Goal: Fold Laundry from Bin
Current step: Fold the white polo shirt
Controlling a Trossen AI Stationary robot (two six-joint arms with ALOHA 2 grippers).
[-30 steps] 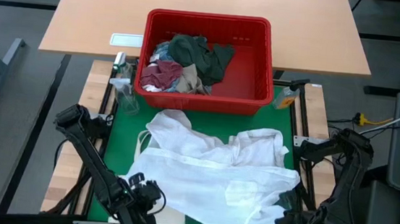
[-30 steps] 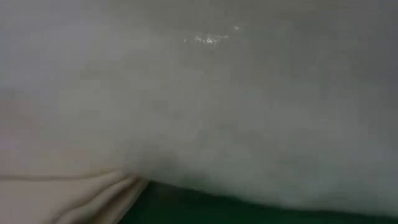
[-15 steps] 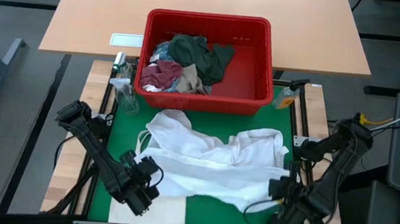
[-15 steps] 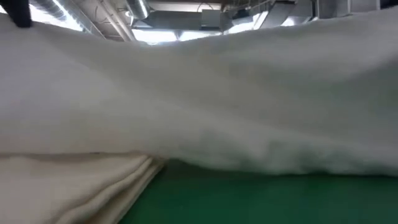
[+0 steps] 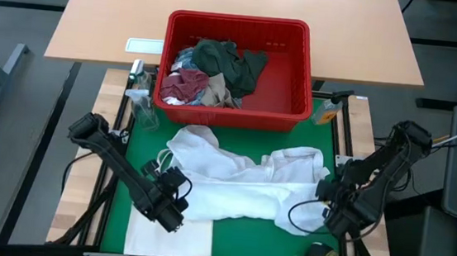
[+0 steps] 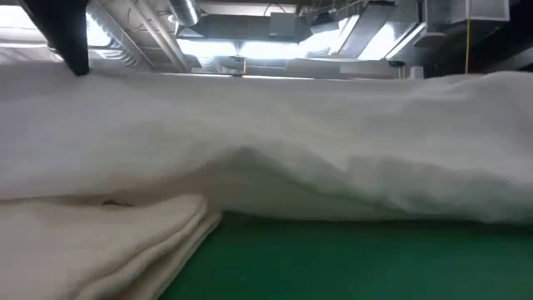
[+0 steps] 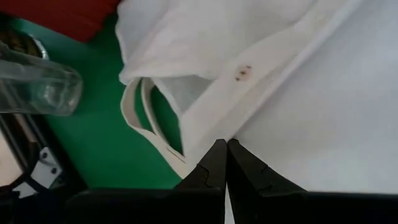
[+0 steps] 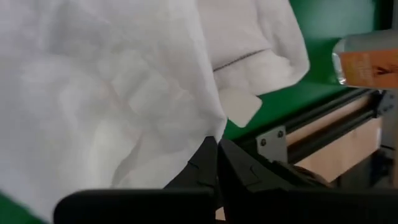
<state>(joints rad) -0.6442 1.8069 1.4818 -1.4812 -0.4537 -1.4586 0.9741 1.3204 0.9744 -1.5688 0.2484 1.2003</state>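
A white shirt [image 5: 240,183] lies across the green mat [image 5: 268,243], its near part doubled over toward the far side; it fills the low view as a white ridge [image 6: 291,158]. My left gripper [image 5: 174,198] is shut on its left end and my right gripper [image 5: 327,205] is shut on its right end. The red bin [image 5: 299,84] stands at the mat's far edge on the wooden table. It holds more laundry [image 5: 217,73]: dark green, maroon, blue and beige pieces in a heap at its left. My left gripper pinches an edge of the white shirt [image 7: 239,127] between its two fingers, next to the buttoned strip, slanting down from the near left. How many layers, I cannot tell. The cloth runs off to the right over the rest of the shirt. My right gripper pinches the white shirt's edge [image 8: 208,124] between its two fingers, slanting down from the near right side. The cloth spreads away from the fingertips in loose folds. Its far part, with the collar, lies on the mat.
A flat beige tote bag [image 5: 173,238] lies on the mat at the near left, partly under the shirt. A clear bottle [image 5: 142,104] stands left of the bin and an orange bottle [image 5: 327,112] right of it. Bare mat shows at the near right.
Both grippers, shut on the shirt's near edge, have gone toward the far edge and a little down, turning as they went. The shirt's near half has folded over onto its far half, which has stayed put. The tote bag and near mat have come into view.
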